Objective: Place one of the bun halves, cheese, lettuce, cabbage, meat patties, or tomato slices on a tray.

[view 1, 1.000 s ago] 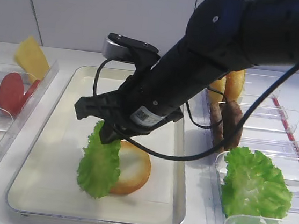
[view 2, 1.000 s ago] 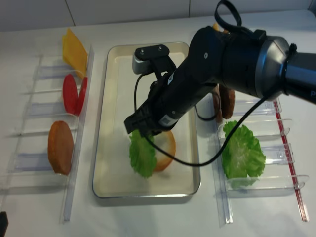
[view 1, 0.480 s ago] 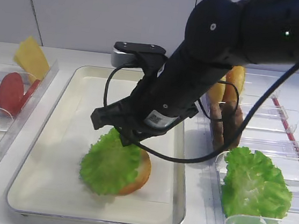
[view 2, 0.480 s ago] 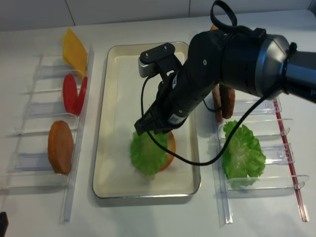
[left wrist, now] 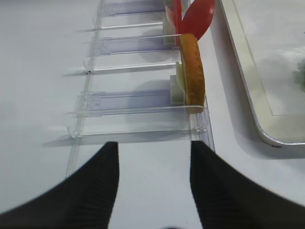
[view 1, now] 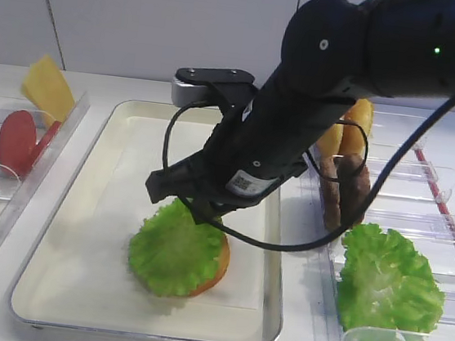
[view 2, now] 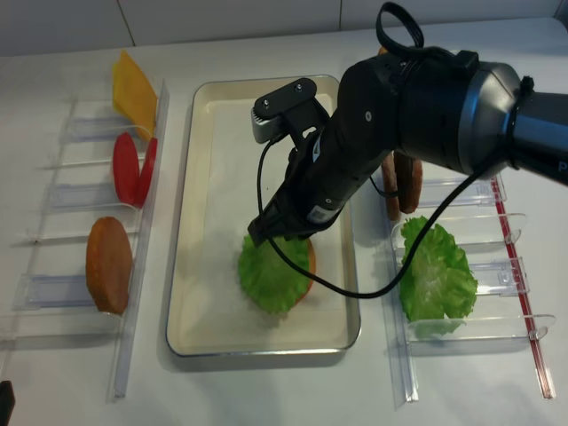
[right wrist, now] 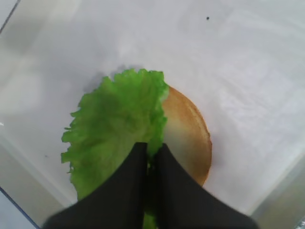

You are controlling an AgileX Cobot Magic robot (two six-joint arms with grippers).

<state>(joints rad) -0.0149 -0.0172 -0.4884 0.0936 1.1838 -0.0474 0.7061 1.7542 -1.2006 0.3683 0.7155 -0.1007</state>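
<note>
A bright green lettuce point(view 1: 171, 250) leaf lies spread over a bun half point(view 1: 220, 267) on the white paper inside the silver tray point(view 1: 274, 307). My right gripper point(right wrist: 152, 149) is shut on the leaf's edge, and green shows between its black fingers point(right wrist: 131, 171). From above, the lettuce point(view 2: 269, 277) covers most of the bun half point(view 2: 309, 266), with the right gripper point(view 2: 282, 238) just behind it. In the wrist view the lettuce point(right wrist: 114, 129) overlaps the left part of the bun half point(right wrist: 187, 136). My left gripper point(left wrist: 151, 155) is open over bare table, holding nothing.
The clear rack on the left holds cheese point(view 2: 131, 89), tomato slices point(view 2: 129, 169) and a bun half point(view 2: 108, 264). The right rack holds a heap of green leaves point(view 2: 435, 275), meat patties point(view 2: 404, 182) and bun halves point(view 1: 356, 123). The tray's corner point(left wrist: 267, 129) lies right of the left gripper.
The lettuce hung upright from the right gripper a second ago; it now lies flat over the bun half. The gripper moved right and slightly down, still shut.
</note>
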